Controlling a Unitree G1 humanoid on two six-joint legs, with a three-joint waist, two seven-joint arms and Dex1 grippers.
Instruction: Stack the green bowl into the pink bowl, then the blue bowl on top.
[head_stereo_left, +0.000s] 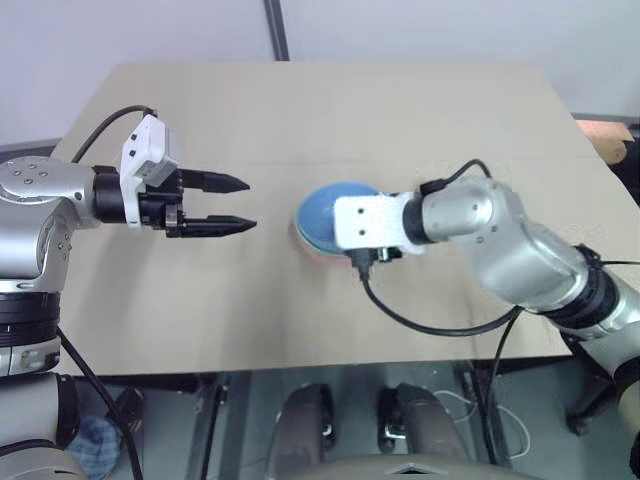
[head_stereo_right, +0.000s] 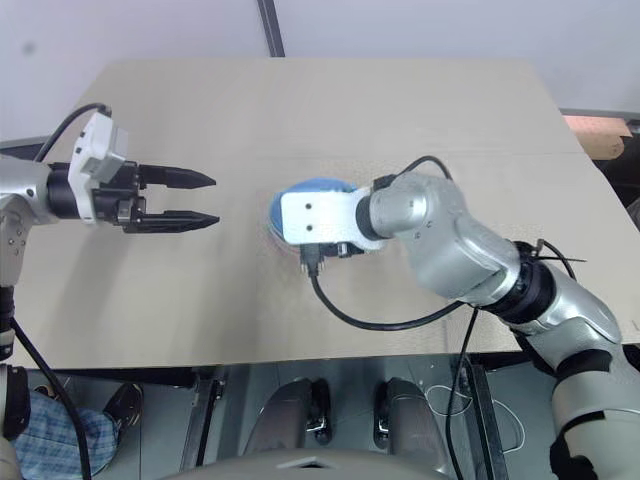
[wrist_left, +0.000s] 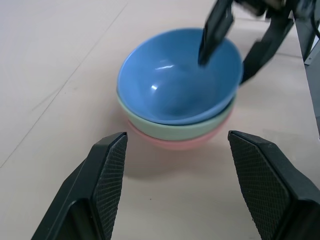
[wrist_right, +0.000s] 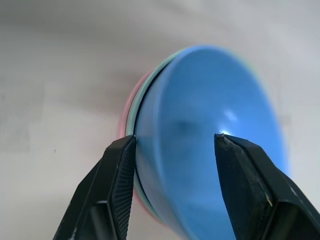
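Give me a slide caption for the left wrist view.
Blue bowl nested in green bowl in pink bowl, right pincer open astride the blue rim, left pincer open nearby.

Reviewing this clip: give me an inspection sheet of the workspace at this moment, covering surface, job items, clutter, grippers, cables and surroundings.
Surface: beige table, bare apart from the bowls.
Job items: blue bowl sits nested in green bowl, which sits in pink bowl; the stack stands upright near the table's middle.
Clutter: nothing seen.
Grippers: left gripper open, apart from the stack, pointing at it. Right gripper open, one finger inside the blue bowl, one outside its rim.
Cables: black cable loops from the right wrist over the table's near edge.
Surroundings: pale wall behind; floor below the near edge.
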